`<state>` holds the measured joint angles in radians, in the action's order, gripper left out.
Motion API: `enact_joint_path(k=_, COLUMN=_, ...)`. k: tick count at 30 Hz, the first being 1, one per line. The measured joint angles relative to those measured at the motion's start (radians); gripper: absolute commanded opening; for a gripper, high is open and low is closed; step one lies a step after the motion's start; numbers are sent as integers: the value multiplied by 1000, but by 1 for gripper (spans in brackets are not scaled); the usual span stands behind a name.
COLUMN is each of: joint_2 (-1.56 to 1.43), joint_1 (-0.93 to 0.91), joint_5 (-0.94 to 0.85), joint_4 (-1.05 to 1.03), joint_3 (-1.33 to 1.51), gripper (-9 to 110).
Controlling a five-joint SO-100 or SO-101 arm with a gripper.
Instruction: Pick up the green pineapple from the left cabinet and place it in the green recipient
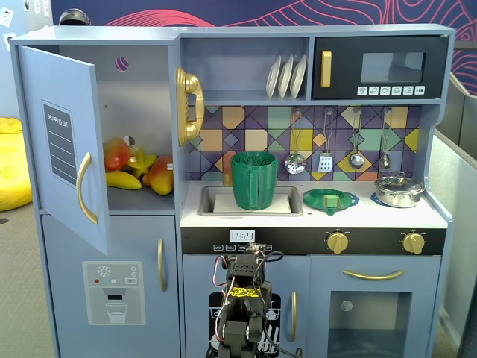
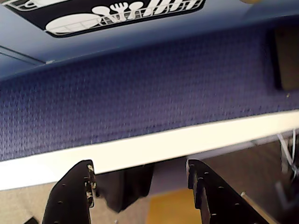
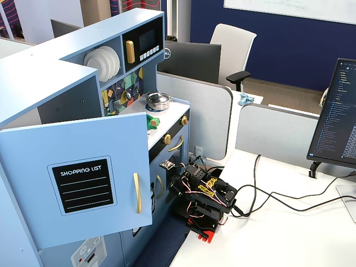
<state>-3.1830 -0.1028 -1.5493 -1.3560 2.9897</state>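
Observation:
The left cabinet [image 1: 138, 112] stands open, its door [image 1: 63, 149] with the gold handle swung out to the left; the door also shows in the other fixed view [image 3: 83, 172]. Inside lie several toy fruits [image 1: 138, 170], red-orange and yellow ones. I cannot make out the green pineapple among them; a small dark thing [image 1: 130, 141] sits behind them. The green recipient [image 1: 253, 179] stands upright in the sink. My arm [image 1: 242, 313] is folded low in front of the kitchen. In the wrist view my gripper [image 2: 140, 164] is open and empty, over a blue fabric and a white edge.
A flat green dish [image 1: 330, 199] and a steel pot [image 1: 399, 190] sit on the counter right of the sink. A gold phone [image 1: 190, 104] hangs beside the cabinet opening. The black microwave [image 1: 380, 68] is top right. Cables [image 3: 267, 194] run across the white desk.

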Motion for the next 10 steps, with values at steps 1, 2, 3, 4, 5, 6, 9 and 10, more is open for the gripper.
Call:
enact_joint_path(k=1, joint_2=0, joint_1=9, joint_5=0, joint_4=0, joint_3=0, gripper=17)
enact_joint_path(k=2, joint_2=0, joint_1=23, joint_5=5, joint_4=0, joint_3=0, gripper=17)
enact_joint_path(k=3, joint_2=0, joint_1=41, joint_5=8, joint_4=0, joint_3=0, gripper=17)
enact_joint_path(k=4, joint_2=0, joint_1=55, joint_5=9, joint_4=0, joint_3=0, gripper=17)
enact_joint_path(k=5, joint_2=0, joint_1=66, joint_5=9, joint_4=0, joint_3=0, gripper=17)
enact_joint_path(k=6, joint_2=0, joint_1=72, joint_5=9, joint_4=0, joint_3=0, gripper=17)
enact_joint_path(k=9, joint_2=0, joint_1=81, joint_5=12, joint_4=0, joint_3=0, gripper=17)
enact_joint_path(k=10, joint_2=-2, joint_1=81, joint_5=12, joint_4=0, joint_3=0, gripper=17)
